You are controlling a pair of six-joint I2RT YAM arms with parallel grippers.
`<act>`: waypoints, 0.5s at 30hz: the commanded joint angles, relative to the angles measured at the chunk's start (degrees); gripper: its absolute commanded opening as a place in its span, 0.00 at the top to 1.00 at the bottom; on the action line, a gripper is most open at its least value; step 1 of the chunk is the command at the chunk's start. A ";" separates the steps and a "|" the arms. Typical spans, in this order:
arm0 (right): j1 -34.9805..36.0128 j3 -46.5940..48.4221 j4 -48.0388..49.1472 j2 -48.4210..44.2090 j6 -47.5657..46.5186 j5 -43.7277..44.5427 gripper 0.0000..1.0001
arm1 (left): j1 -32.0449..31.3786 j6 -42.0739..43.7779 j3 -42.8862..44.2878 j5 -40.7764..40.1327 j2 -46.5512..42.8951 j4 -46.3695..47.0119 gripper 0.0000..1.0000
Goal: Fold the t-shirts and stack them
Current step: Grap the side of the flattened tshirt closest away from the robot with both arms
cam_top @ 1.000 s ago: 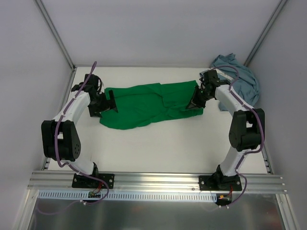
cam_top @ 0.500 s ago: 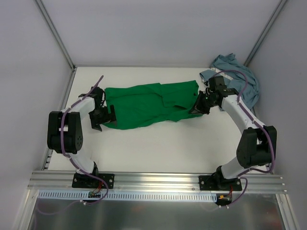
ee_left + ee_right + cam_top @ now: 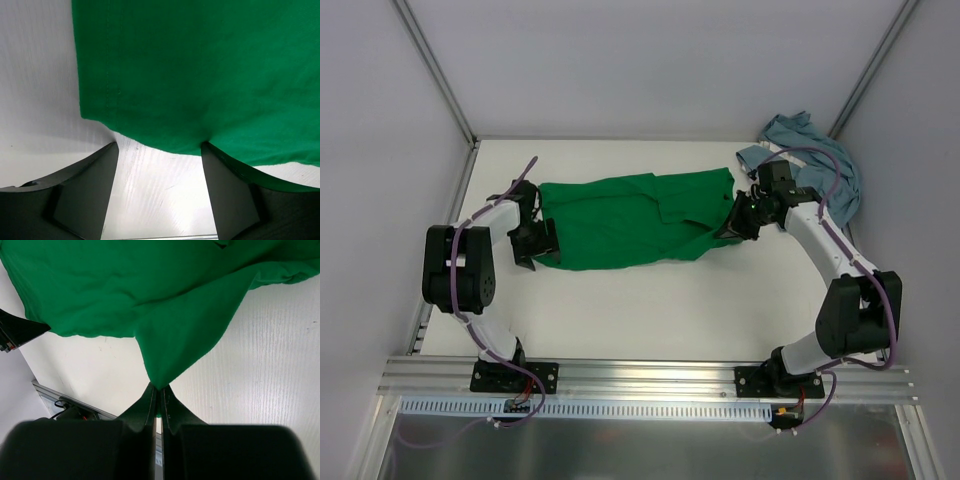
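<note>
1. Layout: green t-shirt (image 3: 630,220) lies spread across the far half of the table (image 3: 650,310), long axis running left to right. It is wrinkled and mostly flat, with one flap turned over right of centre.
2. Blue-grey t-shirt (image 3: 825,165) sits in a crumpled heap at the far right corner of the table, up against the side wall (image 3: 910,150) and just behind the right arm. It is near the green shirt's right end; can't tell from the top view whether the two touch.
3. Left end effector (image 3: 542,245) is low on the table at the green shirt's near left corner. In the left wrist view its fingers (image 3: 85,200) stand well apart with bare table between them. The hem runs across both tips and passes behind the finger on the right side of that view. Nothing is clamped: released.
4. Right end effector (image 3: 732,225) is at the shirt's near right corner, clenched on a pinch of green fabric. In the right wrist view the fingers (image 3: 145,410) press together, and a point of cloth is drawn in between them. The fabric fans out from that pinch into the body of the shirt.
5. Arms: the left one is folded back at the left table edge. The right one reaches along the right side, with its elbow near the front rail (image 3: 650,378).
6. Task state: green shirt unfolded, blue-grey shirt bunched, neither stacked.
</note>
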 commanded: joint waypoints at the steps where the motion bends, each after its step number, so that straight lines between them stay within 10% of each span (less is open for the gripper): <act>1: -0.17 -0.55 -0.45 -3.07 0.33 0.07 1.00 | -0.02 -0.07 2.15 -1.06 2.31 1.78 0.34; 15: -0.18 -1.51 -0.28 -3.68 0.24 0.07 1.00 | -0.11 0.02 2.33 -0.71 1.18 5.74 0.77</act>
